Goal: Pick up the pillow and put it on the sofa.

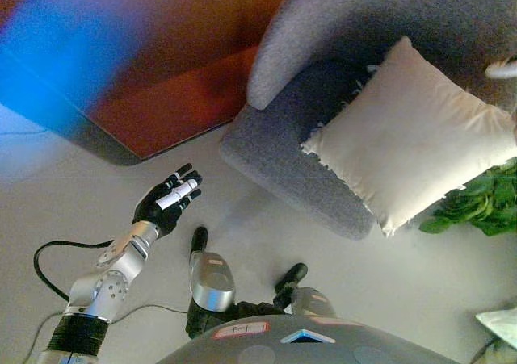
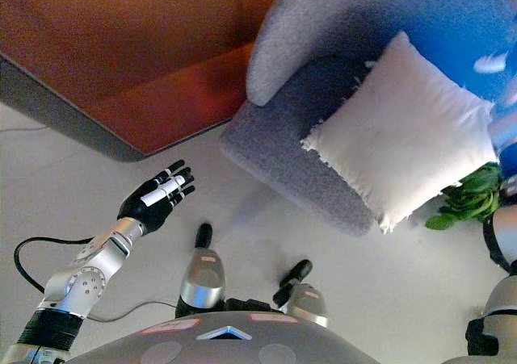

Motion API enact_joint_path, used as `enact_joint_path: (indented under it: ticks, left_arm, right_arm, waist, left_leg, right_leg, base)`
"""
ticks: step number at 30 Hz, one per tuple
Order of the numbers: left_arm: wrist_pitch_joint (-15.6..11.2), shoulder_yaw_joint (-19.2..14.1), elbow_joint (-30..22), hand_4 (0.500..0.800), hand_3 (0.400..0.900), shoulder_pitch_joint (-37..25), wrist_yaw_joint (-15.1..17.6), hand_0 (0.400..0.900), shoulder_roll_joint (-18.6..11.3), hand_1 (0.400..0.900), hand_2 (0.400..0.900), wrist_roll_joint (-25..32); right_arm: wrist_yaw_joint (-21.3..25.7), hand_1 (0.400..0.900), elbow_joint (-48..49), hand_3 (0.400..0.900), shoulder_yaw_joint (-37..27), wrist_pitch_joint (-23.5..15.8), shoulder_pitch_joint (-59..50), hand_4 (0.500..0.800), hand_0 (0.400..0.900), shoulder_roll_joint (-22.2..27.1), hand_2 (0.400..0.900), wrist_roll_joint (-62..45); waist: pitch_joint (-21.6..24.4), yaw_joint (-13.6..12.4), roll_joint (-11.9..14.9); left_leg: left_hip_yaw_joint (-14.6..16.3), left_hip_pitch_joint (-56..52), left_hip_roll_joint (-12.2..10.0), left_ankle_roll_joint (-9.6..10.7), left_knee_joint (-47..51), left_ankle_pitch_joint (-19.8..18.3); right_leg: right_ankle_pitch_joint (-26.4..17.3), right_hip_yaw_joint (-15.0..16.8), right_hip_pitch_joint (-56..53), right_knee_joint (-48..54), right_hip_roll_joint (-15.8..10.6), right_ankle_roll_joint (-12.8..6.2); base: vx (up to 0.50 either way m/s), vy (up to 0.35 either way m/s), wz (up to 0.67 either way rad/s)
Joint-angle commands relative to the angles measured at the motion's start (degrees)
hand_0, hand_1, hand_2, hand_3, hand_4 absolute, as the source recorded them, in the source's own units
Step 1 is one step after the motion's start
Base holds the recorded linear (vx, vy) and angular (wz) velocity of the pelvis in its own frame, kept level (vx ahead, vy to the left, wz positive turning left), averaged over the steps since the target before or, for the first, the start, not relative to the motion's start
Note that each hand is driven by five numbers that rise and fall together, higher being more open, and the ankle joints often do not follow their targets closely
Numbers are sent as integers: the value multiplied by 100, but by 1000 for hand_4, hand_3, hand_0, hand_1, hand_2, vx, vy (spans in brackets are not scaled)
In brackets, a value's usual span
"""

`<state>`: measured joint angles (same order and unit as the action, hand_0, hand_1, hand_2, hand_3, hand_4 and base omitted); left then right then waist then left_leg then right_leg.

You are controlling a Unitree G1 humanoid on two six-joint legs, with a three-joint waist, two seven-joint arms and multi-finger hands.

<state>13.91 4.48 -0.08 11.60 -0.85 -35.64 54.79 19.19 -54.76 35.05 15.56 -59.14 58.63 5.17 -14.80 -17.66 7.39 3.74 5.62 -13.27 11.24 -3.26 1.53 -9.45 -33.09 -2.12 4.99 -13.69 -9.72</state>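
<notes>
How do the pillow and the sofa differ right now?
The pillow is cream white; the sofa is grey. The pillow is the smaller and lies on the sofa's seat, one corner hanging past the front edge; the sofa stands on the floor. The pillow is square with frayed corners; the sofa has a rounded arm. Both look soft and fabric-covered. The left hand touches neither.

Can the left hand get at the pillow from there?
Probably yes. The left hand is open over bare floor, and nothing lies between it and the pillow on the sofa; the pillow's near edge overhangs the seat front.
</notes>
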Motion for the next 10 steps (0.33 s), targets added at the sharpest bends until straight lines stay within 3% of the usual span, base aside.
enact_joint_path:
  ticks: [1,5,8,10]
  left_arm:
    - [-241,130,-851,800,900,-351,-295,900,-89,900,900,-145]
    - [-257,110,-832,800,900,-141,-333,900,-62,900,900,-249]
    - [-286,205,-735,800,900,-94,-321,900,-4,900,900,-316]
    - [-442,285,-653,800,900,-66,-384,900,132,900,900,-376]
  right_arm:
    - [629,900,270,900,269,4,-1019,800,900,884,900,96]
    - [826,900,731,900,-139,-286,-564,800,900,831,900,-247]
    - [805,900,1106,900,-713,-638,-33,800,900,656,900,-466]
    - [749,900,1713,900,-1345,-942,616,800,900,398,900,-530]
  waist:
    - [43,-256,-21]
    - [206,-181,-9]
    - [374,-85,-18]
    - [462,83,-58]
  left_leg:
    - [235,-433,197,-415,431,-111]
    - [282,-633,214,-467,428,-173]
    - [330,-775,268,-513,400,-241]
    - [458,-876,369,-608,332,-237]
  right_leg:
    - [251,98,-294,-47,87,-354]
    - [250,122,-408,-60,49,-353]
    - [253,145,-506,-70,-7,-356]
    - [182,122,-509,-117,-126,-288]
  base:
    - [88,55,-4]
    - [125,75,-12]
    - [82,137,-20]
    - [-10,192,-30]
